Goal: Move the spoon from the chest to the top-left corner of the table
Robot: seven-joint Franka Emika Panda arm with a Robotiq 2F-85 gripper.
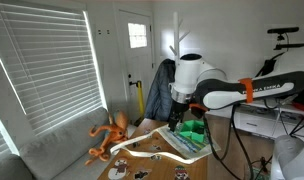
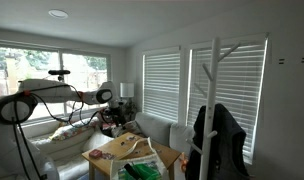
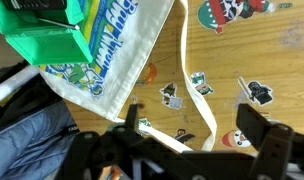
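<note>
The brown wooden table [image 3: 242, 70] carries cartoon stickers and shows in both exterior views [image 1: 152, 162] [image 2: 107, 152]. A green box-like chest [image 3: 42, 42] stands at the top left of the wrist view, and shows as a green shape in both exterior views [image 1: 193, 129] [image 2: 142, 171]. I cannot make out a spoon in any view. My gripper [image 3: 195, 125] hangs open and empty above the table, over a white strap [image 3: 195, 85]. It is beside the chest in an exterior view [image 1: 179, 118].
A white printed tote bag [image 3: 117, 45] lies on the table under the chest. An orange plush octopus [image 1: 110, 137] sits on the grey sofa [image 1: 52, 150]. A white coat rack with a dark jacket [image 2: 218, 130] stands close to the table.
</note>
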